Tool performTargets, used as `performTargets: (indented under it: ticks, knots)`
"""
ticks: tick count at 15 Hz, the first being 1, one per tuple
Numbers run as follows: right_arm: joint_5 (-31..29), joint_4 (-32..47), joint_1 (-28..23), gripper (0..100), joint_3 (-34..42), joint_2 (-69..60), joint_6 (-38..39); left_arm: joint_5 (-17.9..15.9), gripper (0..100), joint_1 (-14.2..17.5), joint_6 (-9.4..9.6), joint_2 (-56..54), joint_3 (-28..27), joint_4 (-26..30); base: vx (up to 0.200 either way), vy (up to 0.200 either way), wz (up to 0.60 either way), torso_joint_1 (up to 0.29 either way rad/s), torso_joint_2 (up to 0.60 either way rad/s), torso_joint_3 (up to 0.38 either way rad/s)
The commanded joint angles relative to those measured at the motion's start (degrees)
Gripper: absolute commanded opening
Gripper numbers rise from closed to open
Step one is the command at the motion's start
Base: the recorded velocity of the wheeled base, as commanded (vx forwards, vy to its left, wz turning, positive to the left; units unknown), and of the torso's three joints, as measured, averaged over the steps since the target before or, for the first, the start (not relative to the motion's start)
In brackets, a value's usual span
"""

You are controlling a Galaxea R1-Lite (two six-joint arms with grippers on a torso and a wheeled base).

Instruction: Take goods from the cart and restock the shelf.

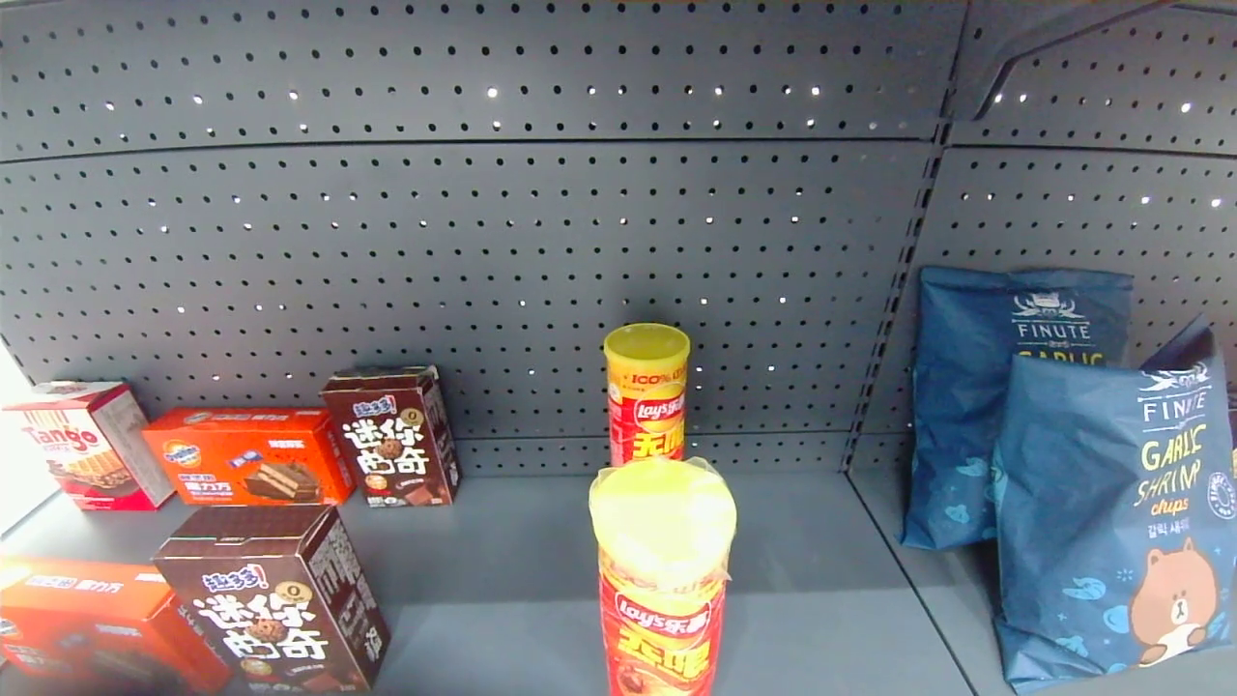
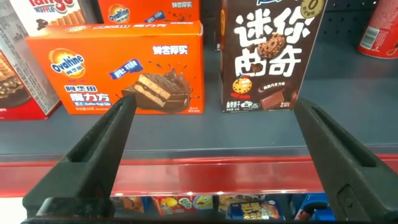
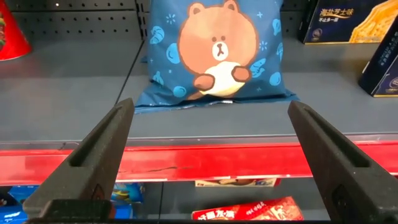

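- Shelf stock stands in three groups: boxes at 9 o'clock, two cans one behind the other at 6 o'clock, and bags at 3 o'clock. Bare grey deck lies between the groups.
- Your left fingers are spread wide and hold nothing. They sit just outside the red rail, facing the orange box and brown box.
- Your right fingers are just as wide and empty, facing the bear bag across the same rail.
- With both sets of fingers empty, the step in hand is probably fetching the next item from the cart.
- Pick something that matches a group, so it goes in beside its own kind.
- Bring it in high enough to clear the rail, set it down upright with the print facing out, and let go only once it rests flat.
- The bare deck between the cans and the boxes is your easiest target, since there are fewer neighbours to knock.
- The cans are tall, narrow cylinders with a soft-looking yellow lid, and probably tip easily. Grip them across the body, not the lid.
- The boxes are stiff card with flat faces, so squeeze two opposite sides.
- The bags are glossy, puffed film, only the rear one leaning on the pegboard. They will likely slip and crumple, so pinch them lightly near the top seam.
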Motion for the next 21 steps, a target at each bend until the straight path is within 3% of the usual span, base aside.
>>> performTargets:
  ticks: [1, 21]
  knots:
    - [0.0, 0.0, 0.0, 100, 0.0, 0.1, 0.0, 0.1, 100, 0.1, -0.12, 0.0, 0.0, 0.0, 0.0, 0.0, 0.0, 0.0, 0.0, 0.0]
    - [0.0, 0.0, 0.0, 100, 0.0, 0.1, 0.0, 0.0, 100, 0.1, -0.12, 0.0, 0.0, 0.0, 0.0, 0.0, 0.0, 0.0, 0.0, 0.0]
